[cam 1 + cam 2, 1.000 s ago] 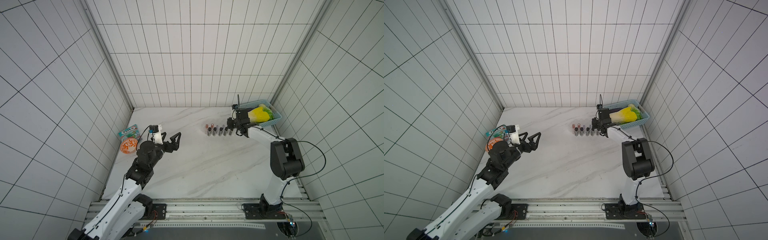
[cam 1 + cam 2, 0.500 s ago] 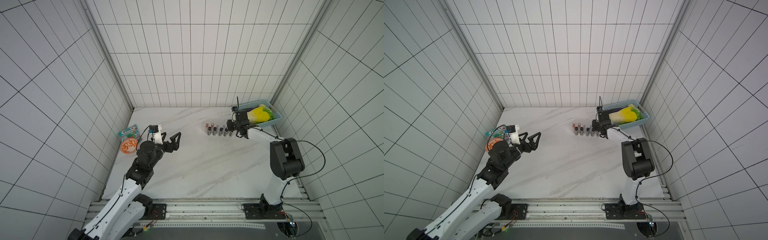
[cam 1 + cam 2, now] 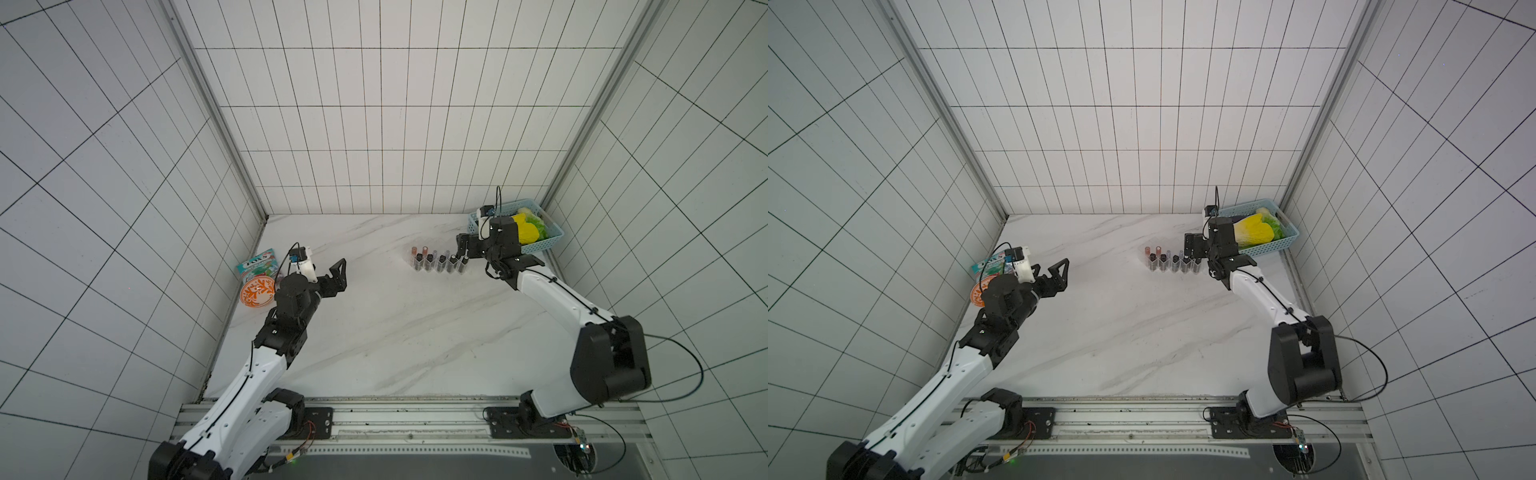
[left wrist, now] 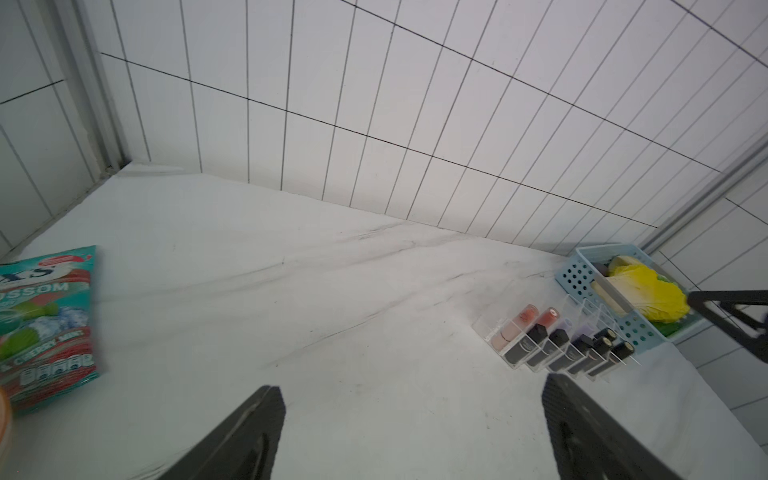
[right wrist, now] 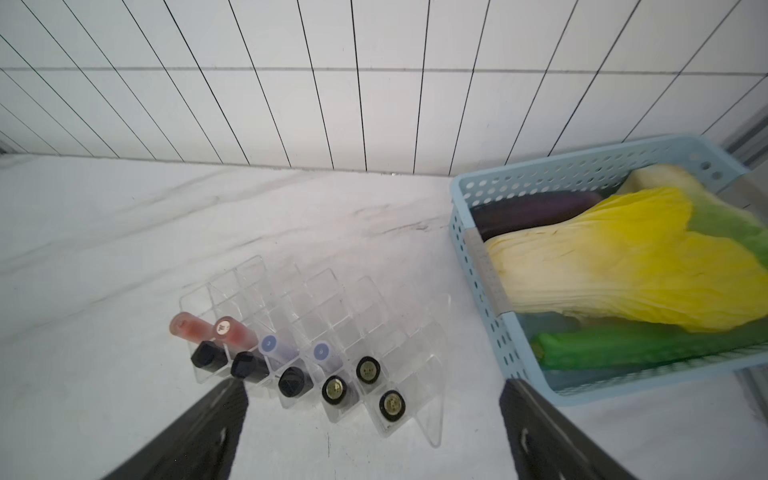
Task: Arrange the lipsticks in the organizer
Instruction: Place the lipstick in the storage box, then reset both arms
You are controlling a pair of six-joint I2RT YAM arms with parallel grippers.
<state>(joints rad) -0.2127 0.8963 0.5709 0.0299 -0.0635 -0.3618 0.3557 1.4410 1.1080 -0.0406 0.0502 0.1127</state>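
The clear organizer (image 5: 332,299) stands on the marble table near the back right, its front slots filled. In it stand the lipsticks (image 3: 436,262) (image 3: 1171,264) (image 4: 552,349): two pinkish gloss tubes (image 5: 226,328), two lavender-capped ones (image 5: 268,344) and several black ones (image 5: 293,382), three with gold tops (image 5: 392,402). My right gripper (image 3: 463,253) (image 3: 1192,251) (image 5: 374,388) hovers open over the rack's right end, holding nothing. My left gripper (image 3: 334,280) (image 3: 1059,274) (image 4: 413,388) hangs open and empty above the table's left side.
A light-blue perforated basket (image 3: 552,239) (image 3: 1287,237) (image 5: 473,257) with a yellow cabbage and other vegetables sits in the back right corner, right beside the organizer. A teal mint bag (image 3: 257,264) (image 4: 45,324) and an orange-patterned bowl (image 3: 257,291) lie by the left wall.
My right gripper has gone from shut to wide open above the rack's right end and lifted slightly. The left arm has moved a little and lowered slightly.
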